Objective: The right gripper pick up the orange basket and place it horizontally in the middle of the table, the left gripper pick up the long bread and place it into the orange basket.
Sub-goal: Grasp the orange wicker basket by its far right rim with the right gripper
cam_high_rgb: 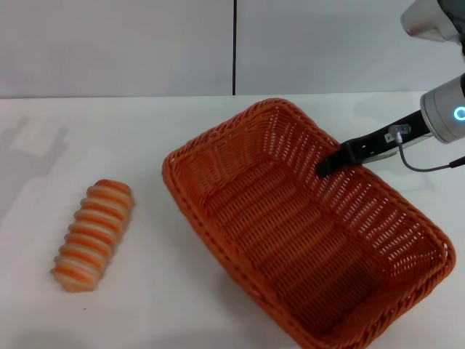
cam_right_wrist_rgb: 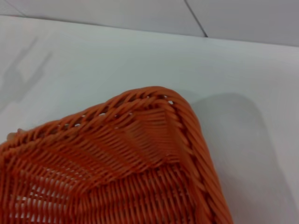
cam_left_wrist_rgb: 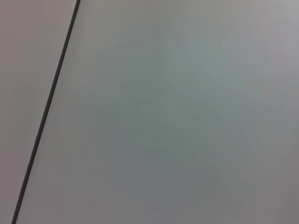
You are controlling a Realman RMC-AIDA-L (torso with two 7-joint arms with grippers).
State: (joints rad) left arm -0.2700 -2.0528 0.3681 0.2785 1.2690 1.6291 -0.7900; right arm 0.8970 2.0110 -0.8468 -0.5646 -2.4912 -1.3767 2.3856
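Observation:
The orange basket (cam_high_rgb: 290, 233) lies diagonally on the white table (cam_high_rgb: 145, 305), taking up the centre and right of the head view. Its corner (cam_right_wrist_rgb: 140, 154) fills the right wrist view from close up. My right gripper (cam_high_rgb: 330, 164) reaches in from the right on its dark arm. Its black tip is at the basket's far right rim and overlaps the braided edge. The long bread (cam_high_rgb: 93, 234), striped orange and cream, lies on the table left of the basket and well apart from it. My left gripper is out of view.
A pale grey wall (cam_high_rgb: 116, 43) with a dark vertical seam (cam_high_rgb: 235, 47) backs the table. The left wrist view holds only that wall and the seam (cam_left_wrist_rgb: 46, 112). Bare tabletop lies between the bread and the basket.

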